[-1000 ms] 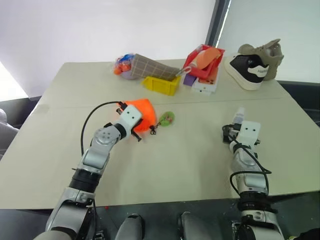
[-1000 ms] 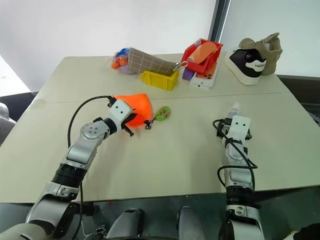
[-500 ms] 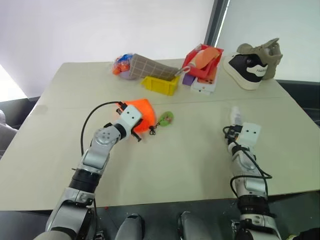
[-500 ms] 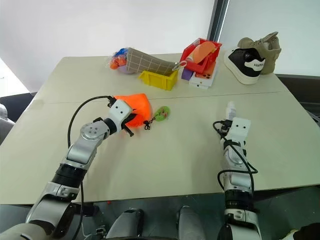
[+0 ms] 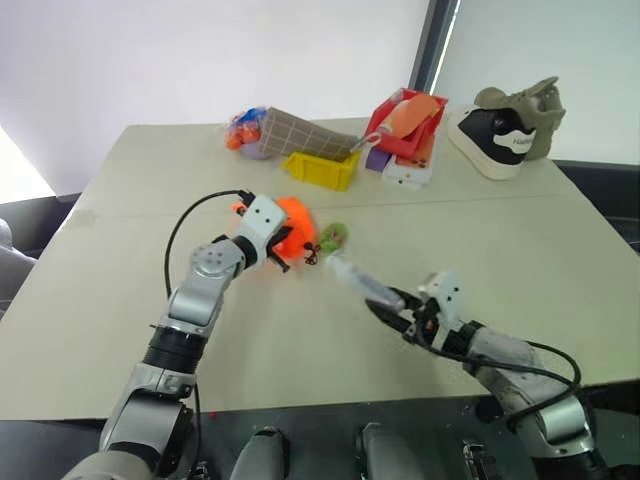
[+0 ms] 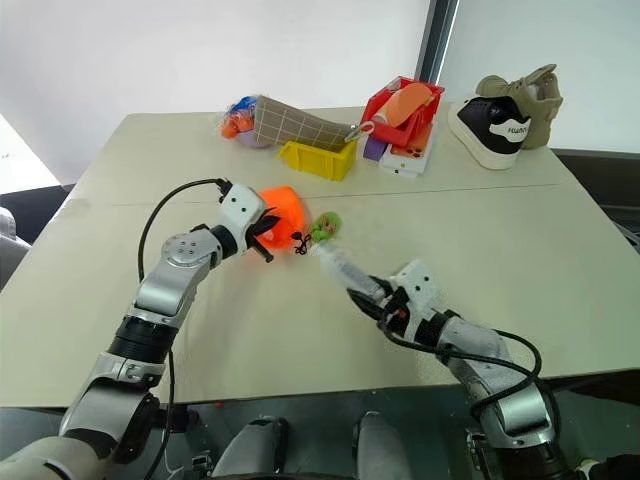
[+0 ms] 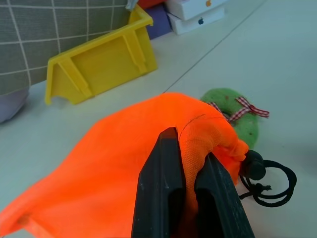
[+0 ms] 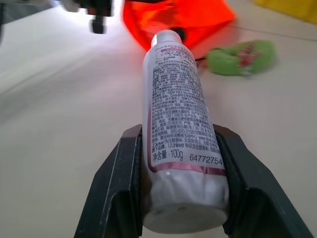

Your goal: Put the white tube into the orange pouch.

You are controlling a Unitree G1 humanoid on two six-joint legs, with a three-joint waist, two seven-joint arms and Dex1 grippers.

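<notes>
**Tube aimed at pouch, not in yet**

Right gripper fingers clamped the white tube at its base, long axis pointing toward the orange pouch. Left gripper fingers pinched the pouch's gathered fabric, holding it just above the table. Tube tip sat near the pouch, apart. 1 green tag lay beside it.

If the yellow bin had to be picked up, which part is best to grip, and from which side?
Probably the raised back wall of the yellow bin, pinched from above. It is a thin upright edge that two fingers can close over. The body is broad, and the grey checked bag leans right behind it, so a sideways approach from the back looks blocked.
</notes>
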